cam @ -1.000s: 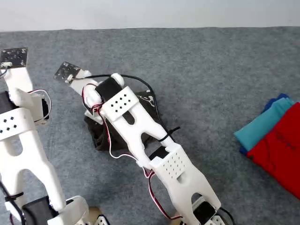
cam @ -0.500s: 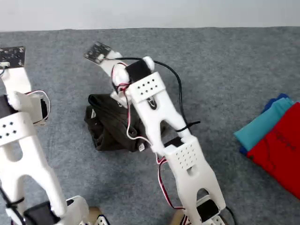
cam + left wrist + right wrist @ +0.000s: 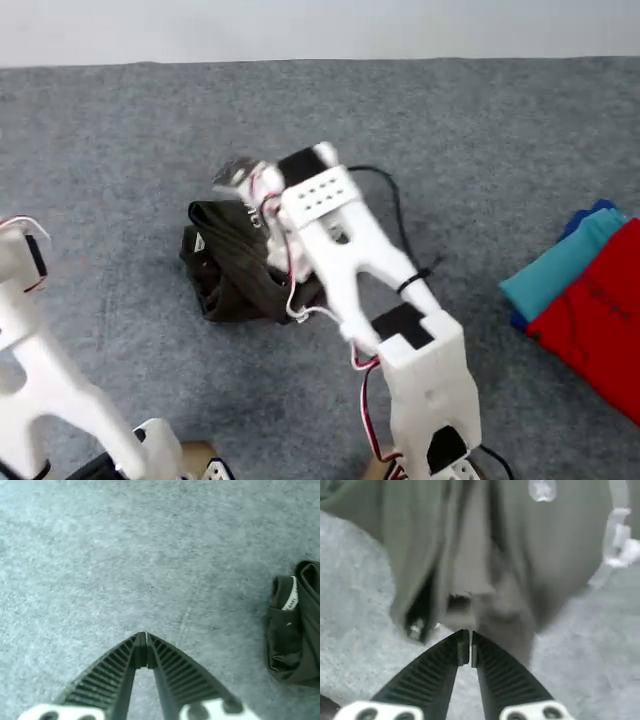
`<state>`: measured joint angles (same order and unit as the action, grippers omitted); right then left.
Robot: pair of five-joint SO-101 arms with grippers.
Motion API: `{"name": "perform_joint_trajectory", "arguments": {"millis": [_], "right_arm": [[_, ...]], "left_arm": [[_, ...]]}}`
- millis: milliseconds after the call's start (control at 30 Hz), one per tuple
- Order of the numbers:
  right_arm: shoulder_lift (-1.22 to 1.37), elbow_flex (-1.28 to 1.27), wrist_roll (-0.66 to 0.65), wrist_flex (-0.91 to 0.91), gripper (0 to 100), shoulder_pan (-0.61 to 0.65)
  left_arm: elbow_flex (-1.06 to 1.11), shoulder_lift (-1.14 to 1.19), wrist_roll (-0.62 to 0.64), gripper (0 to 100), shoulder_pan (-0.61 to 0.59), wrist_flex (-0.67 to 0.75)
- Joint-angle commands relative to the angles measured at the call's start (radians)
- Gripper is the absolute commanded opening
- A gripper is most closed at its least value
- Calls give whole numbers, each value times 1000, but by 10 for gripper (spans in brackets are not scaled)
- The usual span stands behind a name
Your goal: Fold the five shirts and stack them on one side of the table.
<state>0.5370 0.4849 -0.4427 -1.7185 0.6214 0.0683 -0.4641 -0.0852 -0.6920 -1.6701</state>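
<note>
A dark shirt (image 3: 232,272) lies bunched in a rough fold on the grey table left of centre, with a white label showing at its left edge. The right arm (image 3: 325,215) stands over the shirt's right half. In its wrist view my right gripper (image 3: 465,647) is shut, its tips just above the dark shirt (image 3: 485,555), with no cloth seen between them. My left gripper (image 3: 146,651) is shut over bare table, with the dark shirt (image 3: 295,625) off to one side. The left arm (image 3: 35,370) sits at the table's left edge.
At the right edge of the table lies a pile of shirts: a teal one (image 3: 558,275), a blue one (image 3: 592,213) peeking out behind it, and a red one (image 3: 600,320) on top. Grey felt table (image 3: 450,130) lies open at the back and centre right.
The right arm's wrist swung from left of the shirt up, rightward, then back over it, uncovering the shirt's left half. The left arm drew back toward the left edge.
</note>
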Motion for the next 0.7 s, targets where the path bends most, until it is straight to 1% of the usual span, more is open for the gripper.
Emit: {"name": "perform_joint_trajectory", "arguments": {"millis": [0,100,167,233,300,400,500,600,667], "right_arm": [[-28,-17,28,71,10,90],[10,-8,40,143,10,202],[12,34,40,166,10,275],[13,112,40,165,10,315],[13,178,40,160,10,325],[13,282,40,96,10,289],[22,374,34,58,10,206],[51,399,32,120,13,119],[97,399,31,168,13,87]], "left_arm": [[-8,-31,6,9,-14,11],[-8,-31,6,9,-25,11],[-8,-31,8,9,-64,14],[-8,-31,6,9,-115,17],[-8,-31,5,9,-166,17],[-8,-31,-26,9,-219,15],[-8,-31,-55,9,-245,11],[-8,-31,-57,9,-258,11],[-8,-31,-57,9,-259,9]]}}
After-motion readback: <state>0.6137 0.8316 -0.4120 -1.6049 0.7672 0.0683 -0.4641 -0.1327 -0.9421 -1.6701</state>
